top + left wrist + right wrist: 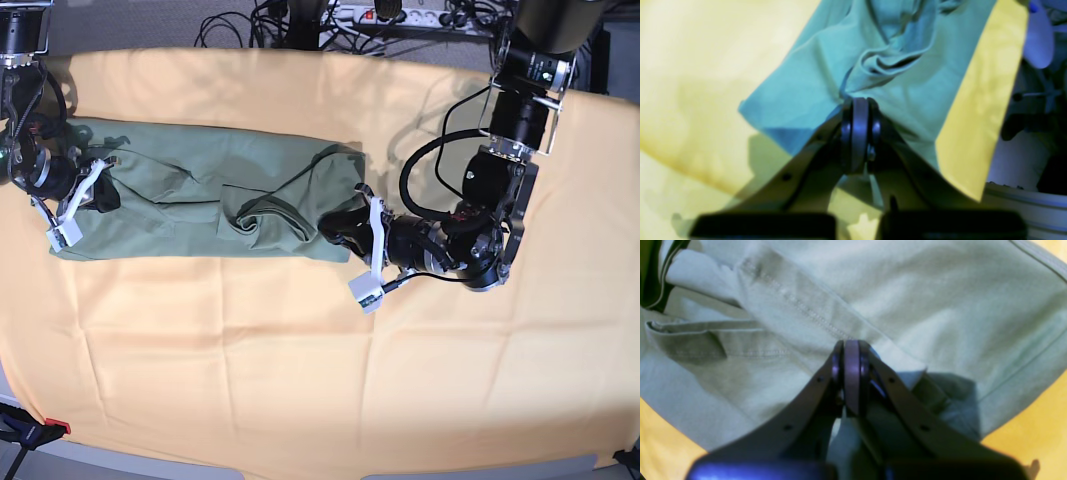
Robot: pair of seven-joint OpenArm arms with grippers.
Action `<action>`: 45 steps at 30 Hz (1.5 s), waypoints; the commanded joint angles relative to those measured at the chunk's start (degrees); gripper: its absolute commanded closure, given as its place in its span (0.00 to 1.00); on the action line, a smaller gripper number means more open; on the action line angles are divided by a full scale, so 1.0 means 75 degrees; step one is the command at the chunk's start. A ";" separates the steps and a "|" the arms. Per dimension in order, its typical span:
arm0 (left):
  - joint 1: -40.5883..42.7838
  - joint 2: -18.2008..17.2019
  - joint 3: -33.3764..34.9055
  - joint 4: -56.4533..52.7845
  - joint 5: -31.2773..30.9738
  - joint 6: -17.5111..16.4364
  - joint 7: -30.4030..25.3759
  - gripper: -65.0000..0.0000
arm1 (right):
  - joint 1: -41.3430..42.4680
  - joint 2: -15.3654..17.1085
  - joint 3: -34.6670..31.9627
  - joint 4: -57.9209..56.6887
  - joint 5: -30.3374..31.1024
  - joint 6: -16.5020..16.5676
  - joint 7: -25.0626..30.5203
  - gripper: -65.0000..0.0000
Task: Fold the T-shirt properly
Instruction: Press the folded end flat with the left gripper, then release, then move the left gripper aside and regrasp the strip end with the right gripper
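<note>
The sage-green T-shirt lies as a long horizontal band on the yellow-orange cloth, with a rumpled bunch near its right end. My left gripper is at that right end. In the left wrist view it is shut on a pinch of the T-shirt, with wrinkles running into its tips. My right gripper is at the band's left end. In the right wrist view it is shut on a stitched hem edge of the T-shirt.
The yellow-orange cloth covers the whole table. Cables and a power strip lie beyond the far edge. A clamp grips the near left corner. The left arm's body hangs over the cloth to the right of the shirt.
</note>
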 commanded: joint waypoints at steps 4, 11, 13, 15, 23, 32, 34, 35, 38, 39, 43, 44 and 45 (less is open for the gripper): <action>-0.0189 0.0050 -0.0044 0.0131 -0.0210 -0.0052 0.0026 1.00 | 0.0017 0.0070 -0.0020 0.0038 -0.0003 0.0026 -0.0117 1.00; -0.0029 0.0134 -0.0044 0.0131 -0.1670 -0.0666 0.0565 1.00 | 0.0017 0.0067 -0.0020 0.0038 0.0000 0.0026 -0.0114 1.00; 0.0041 0.0134 -0.0044 0.0131 -0.2209 -0.0666 0.0898 1.00 | 0.0020 0.0070 -0.0020 0.0038 -0.0003 0.0023 -0.0114 1.00; 0.0058 0.0131 -0.0044 0.0131 -0.2754 -0.0666 0.1109 1.00 | 0.0020 0.0073 -0.0020 0.0038 -0.0003 0.0023 -0.0114 1.00; -0.0032 0.0035 -0.0213 0.0134 -0.3845 -0.0666 0.1109 1.00 | 0.0026 0.0076 -0.0020 0.0038 0.0093 0.0015 -0.0111 1.00; -0.0122 -0.0289 -0.2014 0.0131 -0.2369 -0.0666 0.0586 1.00 | 0.0726 0.0076 0.1241 0.0052 0.1358 0.0045 -0.0385 0.93; -0.0108 -0.0577 -0.2200 0.0131 -0.2031 -0.0666 0.0420 1.00 | 0.0918 0.0076 0.1751 0.0052 0.1437 0.0045 -0.0644 0.70; -0.0114 -0.0723 -0.2259 0.0131 -0.1871 -0.0666 0.0356 1.00 | 0.0973 0.0076 0.2017 0.0052 0.1437 0.0045 -0.0697 0.58; -0.0114 -0.1215 -0.2317 0.0131 -0.1728 -0.0606 0.0087 1.00 | 0.1003 0.0073 0.2821 0.0050 0.1431 -0.0187 -0.0702 0.41; -0.0114 -0.1376 -0.2317 0.0134 -0.1690 -0.0519 0.0038 1.00 | 0.0976 0.0073 0.3066 0.0032 0.1431 -0.0297 -0.0766 0.41; -0.0111 -0.1953 -0.2317 0.0131 -0.1687 -0.0484 0.0041 1.00 | 0.0729 0.0061 0.3704 -0.0385 0.1483 -0.0638 -0.1084 0.41; -0.0114 -0.2090 -0.2317 0.0131 -0.1687 -0.0425 0.0041 1.00 | 0.0731 0.0052 0.3812 -0.0627 0.1649 -0.0656 -0.1314 0.40; -0.0119 -0.2212 -0.2317 0.0131 -0.1719 -0.0379 0.0035 1.00 | 0.0737 0.0055 0.3914 -0.0912 0.1918 -0.0673 -0.1614 0.38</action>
